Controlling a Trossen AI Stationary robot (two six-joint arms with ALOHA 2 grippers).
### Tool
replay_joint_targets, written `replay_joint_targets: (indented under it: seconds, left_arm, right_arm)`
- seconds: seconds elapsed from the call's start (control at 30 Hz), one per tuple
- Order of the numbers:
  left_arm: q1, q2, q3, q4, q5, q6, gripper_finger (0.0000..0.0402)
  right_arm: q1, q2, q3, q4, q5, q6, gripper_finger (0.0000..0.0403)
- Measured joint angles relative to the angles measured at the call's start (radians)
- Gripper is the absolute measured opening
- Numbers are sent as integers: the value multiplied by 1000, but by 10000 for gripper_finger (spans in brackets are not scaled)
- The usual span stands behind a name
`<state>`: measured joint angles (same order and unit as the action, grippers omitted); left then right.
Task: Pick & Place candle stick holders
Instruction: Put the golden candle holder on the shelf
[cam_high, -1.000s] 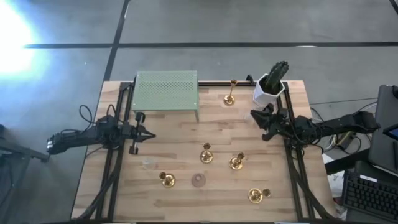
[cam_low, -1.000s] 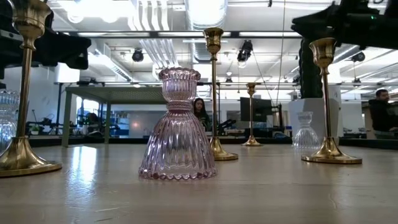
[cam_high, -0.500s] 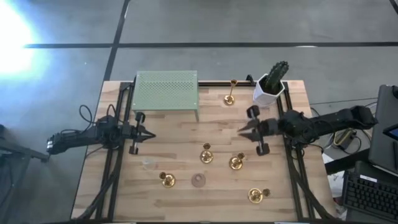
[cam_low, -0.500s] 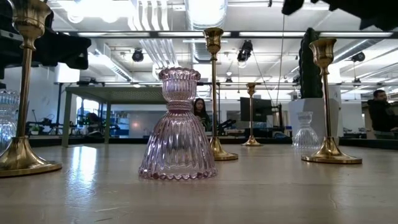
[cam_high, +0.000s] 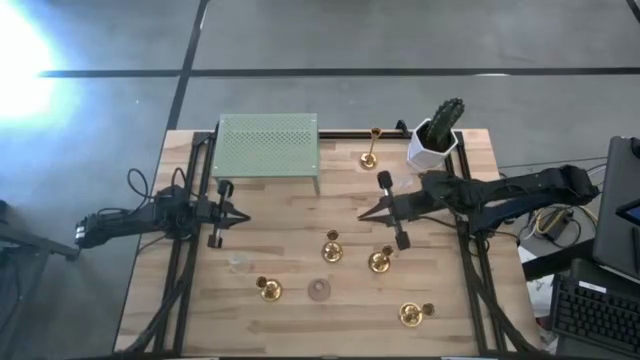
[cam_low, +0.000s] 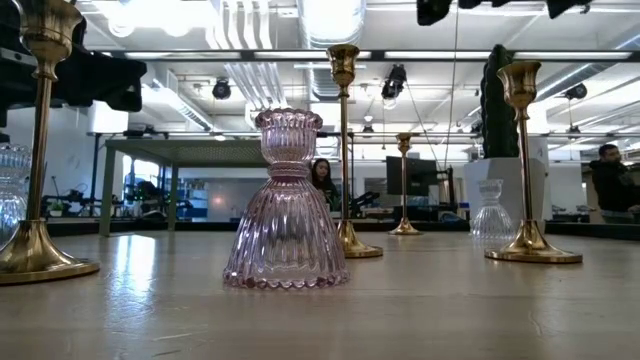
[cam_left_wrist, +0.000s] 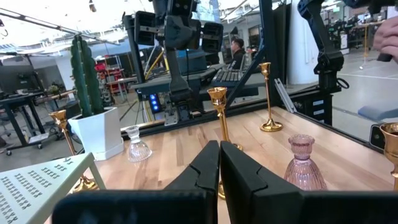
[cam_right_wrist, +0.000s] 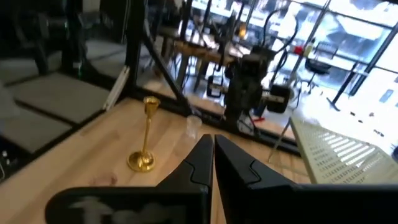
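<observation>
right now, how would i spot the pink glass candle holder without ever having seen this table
Start at the green perforated stand at the table's back edge and go to the front edge, where brass holders stand. Between the brass holder at front left and the brass holder at front right stands the pink glass holder: ribbed, bell-shaped, see-through, not metal.
</observation>
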<state>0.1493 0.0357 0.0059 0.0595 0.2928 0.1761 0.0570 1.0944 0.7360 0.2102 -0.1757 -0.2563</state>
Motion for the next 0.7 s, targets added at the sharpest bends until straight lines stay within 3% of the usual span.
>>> replay_joint_targets:
  seconds: [0.23, 0.43, 0.57, 0.7]
  left_arm:
    - [0, 0, 0, 0, 0, 0, 19]
    - [0, 0, 0, 0, 0, 0, 19]
    - [0, 0, 0, 0, 0, 0, 19]
    - [0, 0, 0, 0, 0, 0, 19]
  right_arm:
    - [0, 117, 126, -231, 54, -110, 8]
    - [-44, 196, 206, -271, 72, -146, 8]
    - [-129, 223, 258, -262, 157, -130, 8]
    - [-269, 233, 318, -262, 280, -8, 8]
